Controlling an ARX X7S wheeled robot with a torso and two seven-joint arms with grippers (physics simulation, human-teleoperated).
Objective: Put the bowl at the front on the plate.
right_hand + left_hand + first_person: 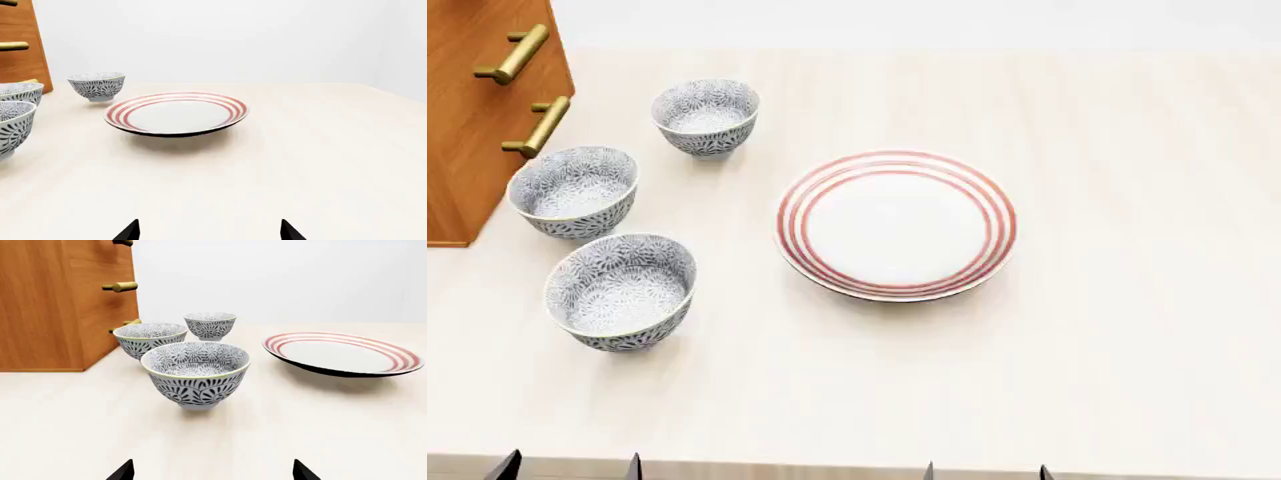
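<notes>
Three patterned blue-grey bowls stand in a row on the pale table. The bowl at the front (621, 291) (195, 370) is nearest me, upright and empty, with its edge showing in the right wrist view (12, 127). The red-ringed white plate (896, 224) (343, 353) (176, 113) lies to its right, bare. My left gripper (567, 467) (212, 472) is open, low at the table's front edge, short of the front bowl. My right gripper (985, 472) (209, 231) is open too, in front of the plate. Neither holds anything.
The middle bowl (574, 190) (150, 337) and the far bowl (706, 117) (210, 325) (97, 85) stand behind the front one. A wooden cabinet (467, 120) (60, 305) with brass handles (537, 125) rises at the table's left, close to the middle bowl.
</notes>
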